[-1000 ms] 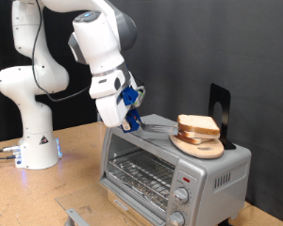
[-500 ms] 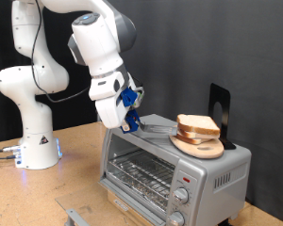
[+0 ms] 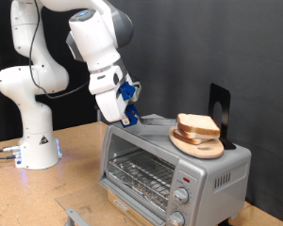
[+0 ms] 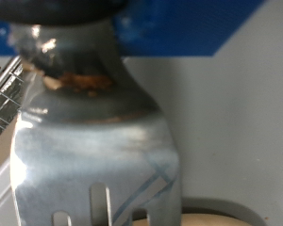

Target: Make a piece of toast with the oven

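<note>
The gripper (image 3: 128, 113) holds a metal spatula (image 4: 94, 179) tight between its jaws. Beyond the spatula's tip, a stack of bread slices lies on a wooden plate (image 3: 193, 146) on top of the oven (image 3: 170, 169).

I work in a robotics lab, not a kitchen. My white arm (image 3: 47, 66) is bolted by its base (image 3: 33, 146) straight onto a bare plywood counter (image 3: 71, 179), with cables (image 3: 0, 151) trailing off at the exterior view's left edge. A plain black backdrop (image 3: 226, 38) closes off everything behind. The only household pieces are staged props: 1 small silver toaster oven (image 3: 170, 165) set on the wood, and on its roof a round wooden plate (image 3: 198, 143) stacked with bread slices (image 3: 198, 124).
</note>
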Controlling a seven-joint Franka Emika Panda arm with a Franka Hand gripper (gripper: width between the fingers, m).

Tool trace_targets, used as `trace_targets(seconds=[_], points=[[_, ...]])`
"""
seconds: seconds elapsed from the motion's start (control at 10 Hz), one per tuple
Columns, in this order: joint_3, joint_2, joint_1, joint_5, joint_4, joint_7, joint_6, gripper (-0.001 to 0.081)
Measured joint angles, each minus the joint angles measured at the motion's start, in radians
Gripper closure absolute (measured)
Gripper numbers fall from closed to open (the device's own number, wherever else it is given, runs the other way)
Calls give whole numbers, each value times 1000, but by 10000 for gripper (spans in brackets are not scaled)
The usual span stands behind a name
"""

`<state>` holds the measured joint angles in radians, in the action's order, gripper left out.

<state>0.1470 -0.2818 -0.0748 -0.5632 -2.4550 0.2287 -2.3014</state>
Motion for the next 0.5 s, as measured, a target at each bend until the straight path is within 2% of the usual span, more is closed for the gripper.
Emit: trace_targets(seconds=[0.5], points=[[11,-16,0,1,-12,-12,5,415]])
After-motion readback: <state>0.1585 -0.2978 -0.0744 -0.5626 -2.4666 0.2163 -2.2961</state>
